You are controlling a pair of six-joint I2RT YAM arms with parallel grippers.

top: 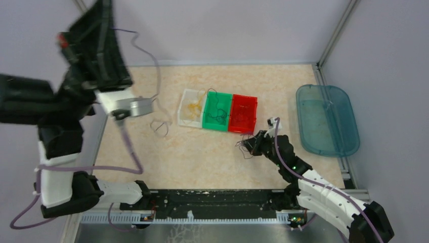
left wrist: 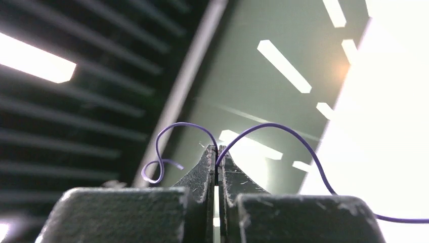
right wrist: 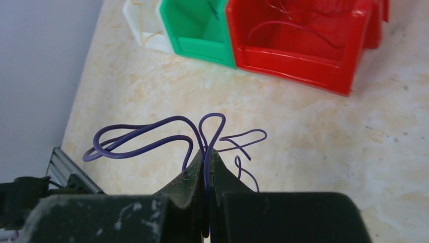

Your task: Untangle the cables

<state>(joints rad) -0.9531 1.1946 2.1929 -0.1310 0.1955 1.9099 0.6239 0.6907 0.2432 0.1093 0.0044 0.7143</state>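
Both pincers are pressed shut: my left pincer (left wrist: 217, 152) holds a purple cable (left wrist: 273, 124) up high, tail hanging toward the tabletop (top: 202, 157), my right pincer (right wrist: 205, 158) nips a purple tangle (right wrist: 172, 120) near the red bin (right wrist: 298, 76), so I reckon yanking could cinch knots or slip the strand.

Purple cables (right wrist: 212, 115) meet the scuffed black left tool (left wrist: 217, 152) and right tool (right wrist: 206, 157), while beyond the right tool a white bin (right wrist: 152, 43), green bin (right wrist: 195, 23) and red bin (right wrist: 298, 71) sit on the beige marbled bench (right wrist: 329, 152), a translucent teal tray (top: 328, 119) to its right.
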